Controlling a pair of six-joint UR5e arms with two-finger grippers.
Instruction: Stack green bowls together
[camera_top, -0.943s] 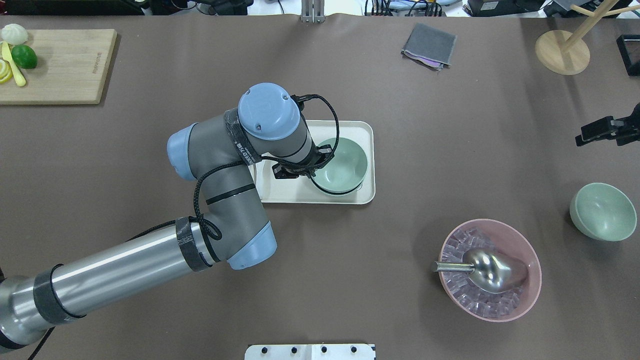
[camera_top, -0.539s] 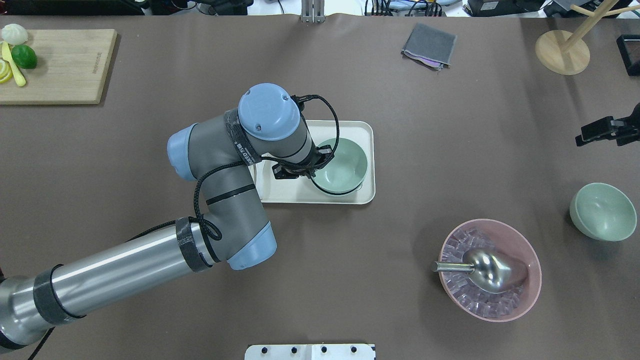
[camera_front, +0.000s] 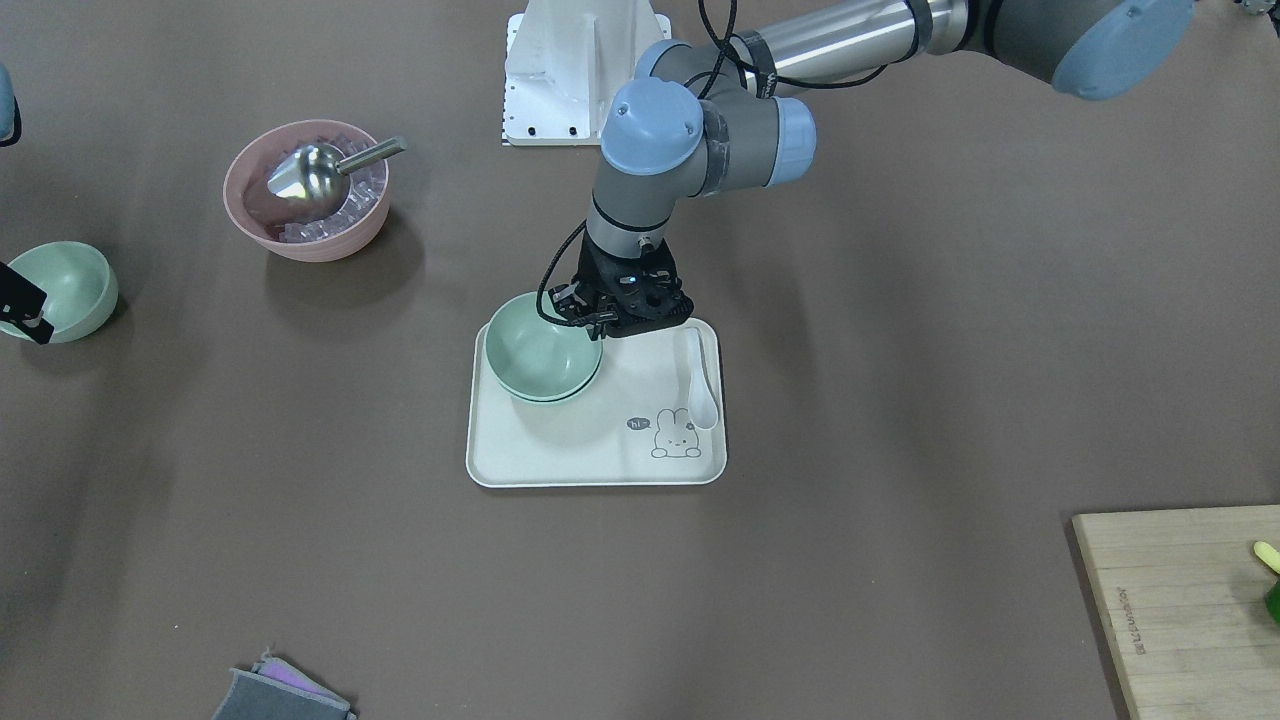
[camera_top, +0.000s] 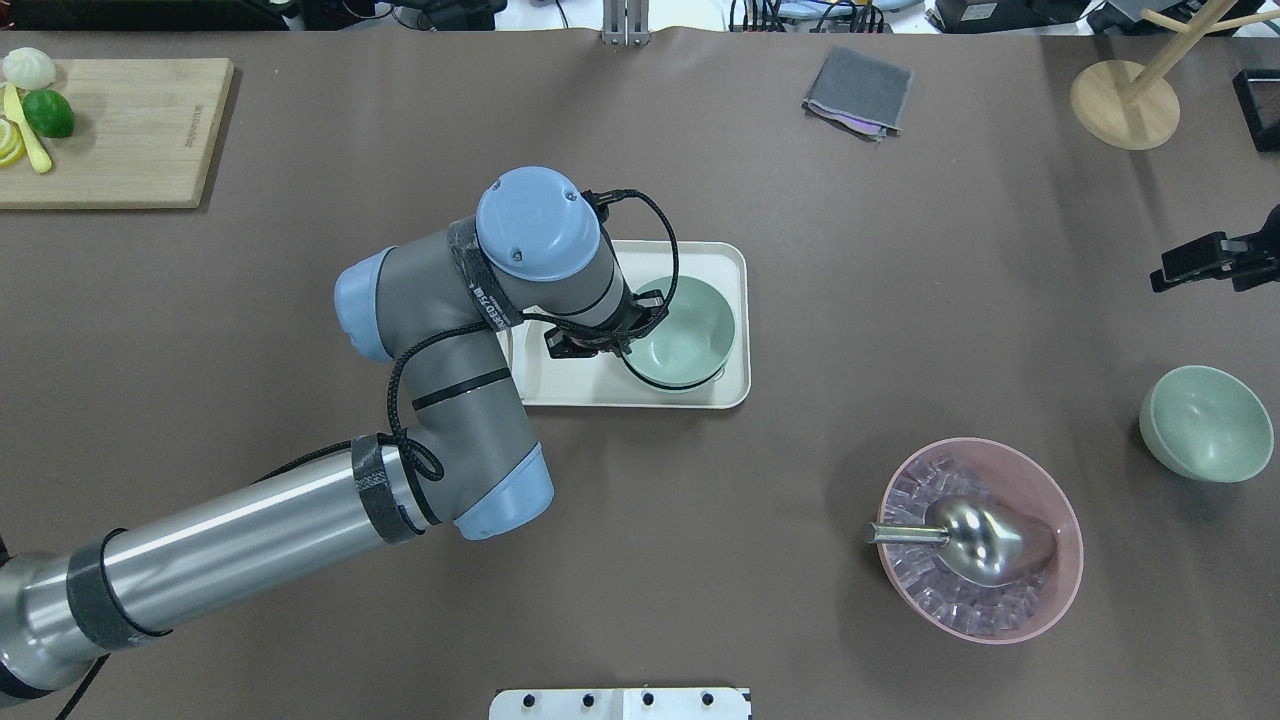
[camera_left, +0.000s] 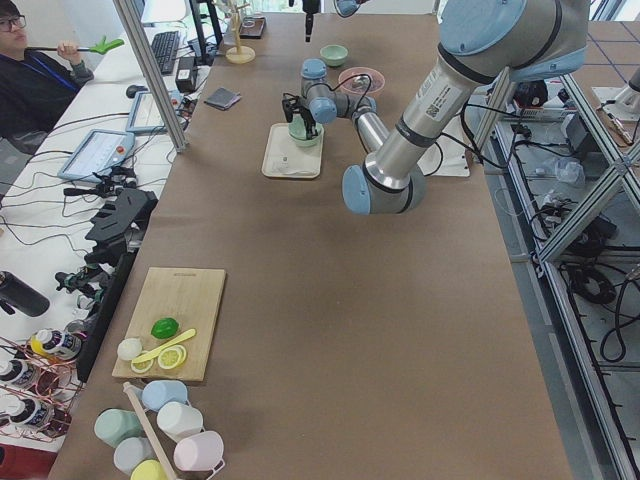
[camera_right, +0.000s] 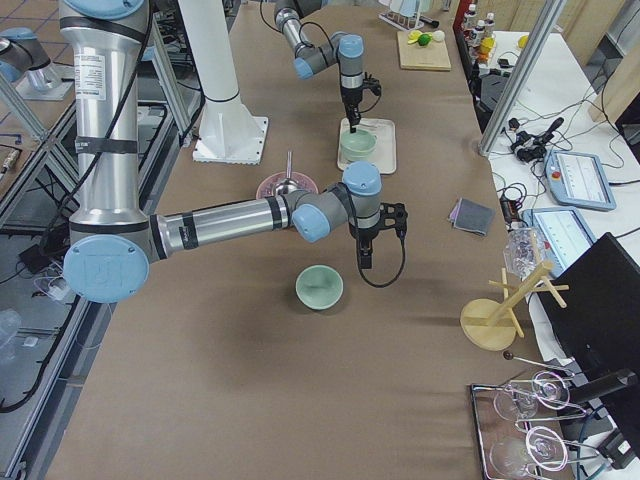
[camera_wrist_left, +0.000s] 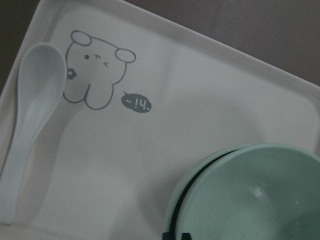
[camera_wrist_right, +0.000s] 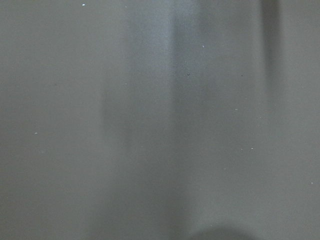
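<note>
The left gripper (camera_front: 598, 322) pinches the rim of the upper pale mint-green round bowl (camera_front: 540, 352), nested in a second green bowl (camera_front: 542, 397) on the cream rectangular tray (camera_front: 590, 462); whether the right gripper (camera_top: 1165, 277) is open is unclear.

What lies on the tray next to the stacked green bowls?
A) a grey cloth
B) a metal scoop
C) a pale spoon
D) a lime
C: a pale spoon lies flat on the tray beside the green bowls; the metal scoop sits in the pink bowl.
</note>
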